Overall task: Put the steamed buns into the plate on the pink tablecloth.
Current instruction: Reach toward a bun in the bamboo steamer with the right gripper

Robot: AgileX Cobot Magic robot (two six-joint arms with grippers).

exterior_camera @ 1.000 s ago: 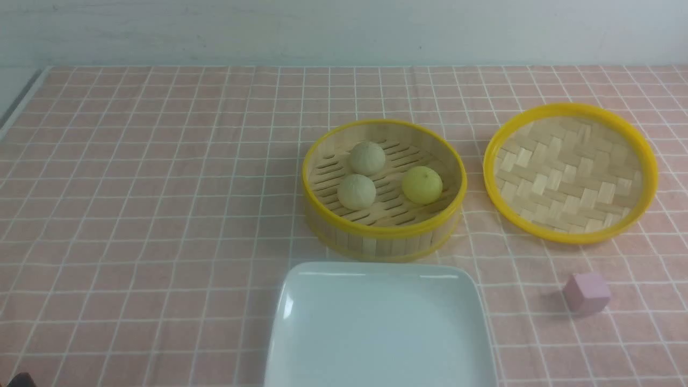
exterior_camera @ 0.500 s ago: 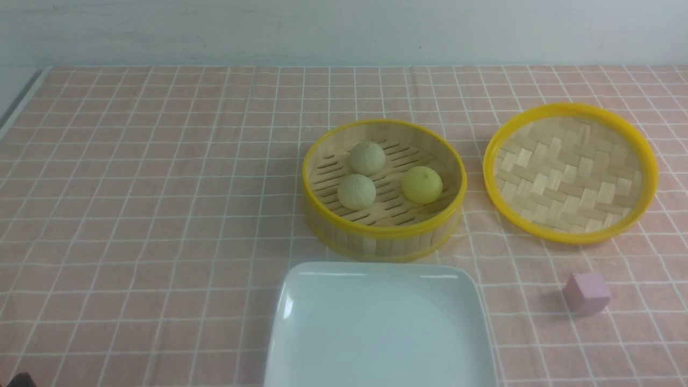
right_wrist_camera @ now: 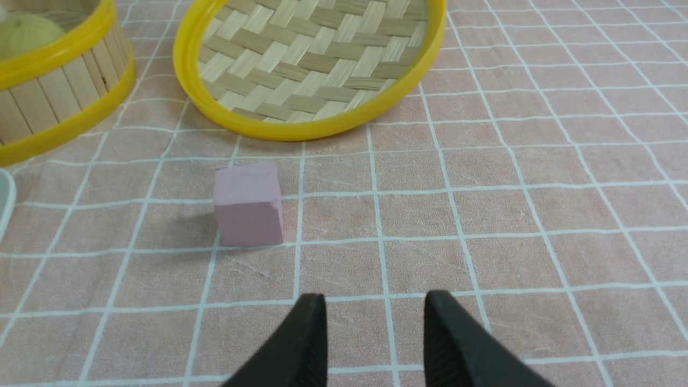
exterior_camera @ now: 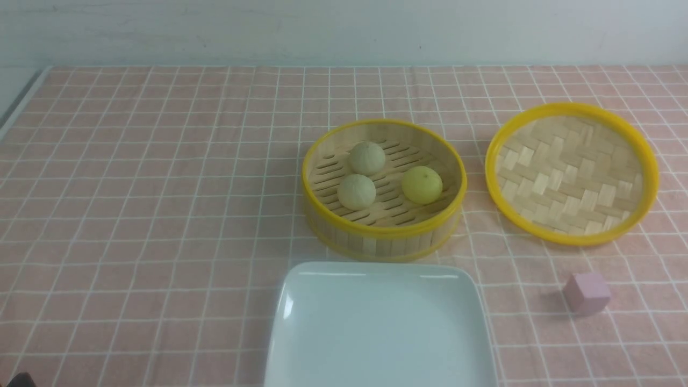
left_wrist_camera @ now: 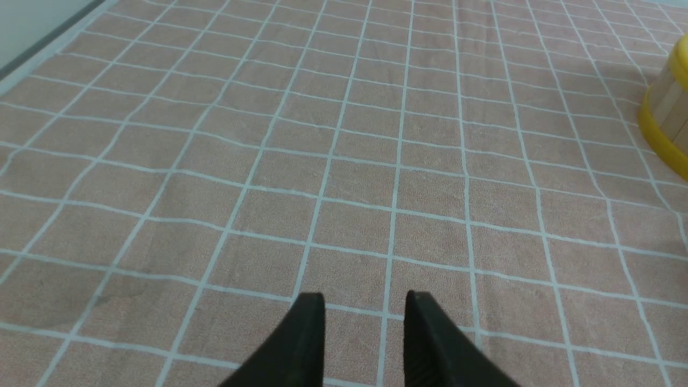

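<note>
Since neither arm reaches into the front view, what I see there is the bench point(exterior_camera: 12, 94) under the pink tablecloth point(exterior_camera: 161, 188) and the things on it. The three steamed buns point(exterior_camera: 367, 157) sit in the steamer basket point(exterior_camera: 376, 244), a little right of the bench's middle. Two are pale beige, toward the basket's left side, and the yellow one is on their right. The two pale ones touch. The plate point(exterior_camera: 376, 267) lies at the near edge, just in front of the basket, with nothing on it. The lid point(exterior_camera: 571, 172) lies woven side up toward the right edge, beside the basket and apart from it. A pink cube point(exterior_camera: 586, 292) stands nearer the near edge, in front of the lid.

In the left wrist view, the left pincer point(left_wrist_camera: 365, 298) hangs over bare cloth with its jaws parted and nothing between them. The basket's wall shows only at the picture's border.

In the right wrist view, the right pincer point(right_wrist_camera: 376, 298) is likewise parted and holds nothing. The cube stands on the cloth just ahead of it, with the lid beyond. One bun peeks over the basket's rim, though I cannot tell which. A sliver of the plate shows beside the basket.
</note>
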